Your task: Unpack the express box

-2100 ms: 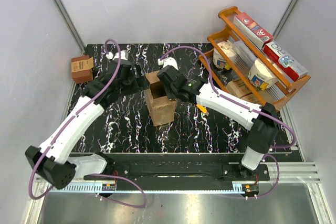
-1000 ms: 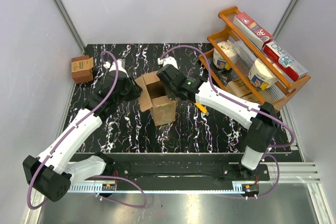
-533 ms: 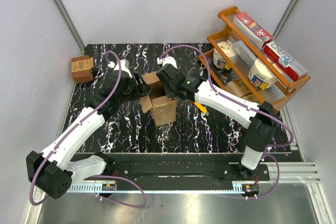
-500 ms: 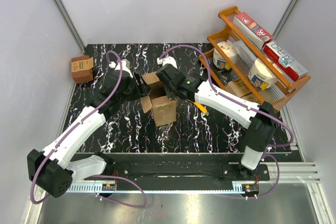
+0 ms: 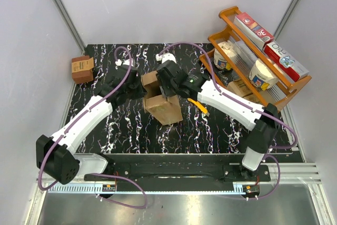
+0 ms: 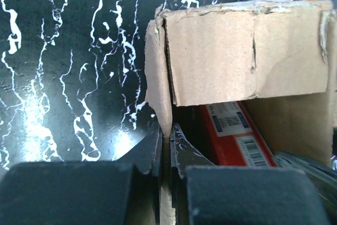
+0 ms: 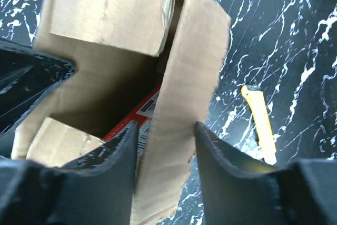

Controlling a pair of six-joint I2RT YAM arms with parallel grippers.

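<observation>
1. From above:
   - Box [image 5: 164, 106] standing near the middle of the black marbled tabletop [image 5: 116, 125], flaps up, leaning slightly.
   - Left arm stretched forward in a long diagonal, with the left pincer [image 5: 140, 91] at the box's left rim.
   - Right arm reaching in from the right, elbow bent, with the right pincer [image 5: 163, 82] over the right rim.
   - Yellow knife [image 5: 200, 107] just right of the box.
   - Small box [image 5: 82, 68] and orange rack [image 5: 247, 85] well apart from it.

2. From the left wrist:
   - Pressed together, pinching the thin cardboard of the box's left wall at its top edge.
   - Red packet [image 6: 231, 130] visible inside, beneath a flap folded inward.
   - Best held firm and low here, as an anchor against tipping while the other side works.

3. From the right wrist:
   - Spread, straddling a raised flap [image 7: 184, 77] without clamping it.
   - Probably mid-step on opening the mouth wider.
   - Advisable to close near the fold line and swing the flap outward slowly.
   - Also wise to avoid lifting the box, then go for the packet once the opening is free.
</observation>
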